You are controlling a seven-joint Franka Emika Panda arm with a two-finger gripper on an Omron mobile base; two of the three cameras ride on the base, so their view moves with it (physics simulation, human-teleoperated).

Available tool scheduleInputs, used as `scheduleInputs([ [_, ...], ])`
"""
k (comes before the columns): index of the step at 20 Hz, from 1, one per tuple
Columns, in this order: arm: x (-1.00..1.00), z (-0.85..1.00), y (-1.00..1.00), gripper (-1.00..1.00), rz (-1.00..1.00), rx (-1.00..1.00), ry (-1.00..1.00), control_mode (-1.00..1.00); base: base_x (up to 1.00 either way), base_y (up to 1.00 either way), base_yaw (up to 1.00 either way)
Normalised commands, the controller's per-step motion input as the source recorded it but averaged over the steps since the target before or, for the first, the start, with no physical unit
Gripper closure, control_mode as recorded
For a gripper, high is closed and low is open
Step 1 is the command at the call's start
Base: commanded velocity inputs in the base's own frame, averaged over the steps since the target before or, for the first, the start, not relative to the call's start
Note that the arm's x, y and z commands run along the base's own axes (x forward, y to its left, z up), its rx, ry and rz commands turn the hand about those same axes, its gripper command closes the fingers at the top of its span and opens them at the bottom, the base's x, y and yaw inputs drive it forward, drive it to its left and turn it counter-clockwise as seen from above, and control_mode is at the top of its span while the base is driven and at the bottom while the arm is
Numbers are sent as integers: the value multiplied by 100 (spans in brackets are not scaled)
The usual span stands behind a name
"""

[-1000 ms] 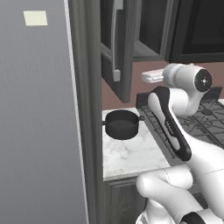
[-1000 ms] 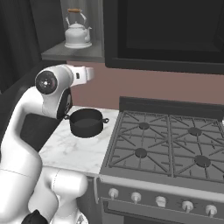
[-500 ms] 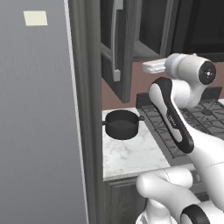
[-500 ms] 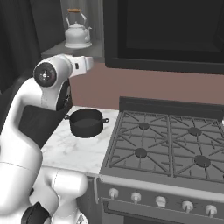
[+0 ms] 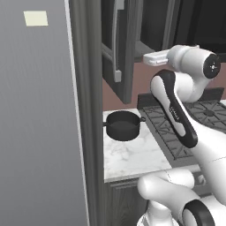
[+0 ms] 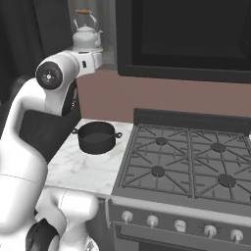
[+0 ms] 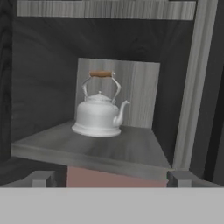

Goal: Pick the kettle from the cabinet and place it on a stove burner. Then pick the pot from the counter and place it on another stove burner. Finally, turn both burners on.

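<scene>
The silvery-white kettle [image 7: 98, 114] with its wood-topped handle stands upright on the pale grey shelf of the open cabinet [image 7: 109, 148], spout to the right. My gripper [image 7: 110, 178] is open, level with the shelf's front edge and short of the kettle, holding nothing. From the right base view, the kettle [image 6: 86, 34] sits just above and behind my white hand [image 6: 90, 61]. The dark pot [image 6: 97, 137] rests lidless on the white marble counter [image 6: 78, 169], left of the stove burners [image 6: 158, 170]. The pot [image 5: 123, 126] also appears under my raised arm.
The cabinet's dark door [image 5: 119, 48] hangs open with its silver bar handle toward me. A tall grey panel [image 5: 39, 114] walls off the left. A black microwave [image 6: 181, 34] sits above the range. Silver knobs [image 6: 180, 225] line the stove front.
My hand has risen from below the shelf to the level of the cabinet opening. The jaws stayed open. Kettle and pot have not moved.
</scene>
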Motion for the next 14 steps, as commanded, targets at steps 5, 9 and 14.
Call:
scheduleInputs([
  [5,5,22,7,-100,4,0,-5,-100,0,0,0],
  [9,6,15,6,-100,2,-1,-2,-100,0,0,0],
  [14,18,12,3,-100,0,0,0,-100,0,0,0],
])
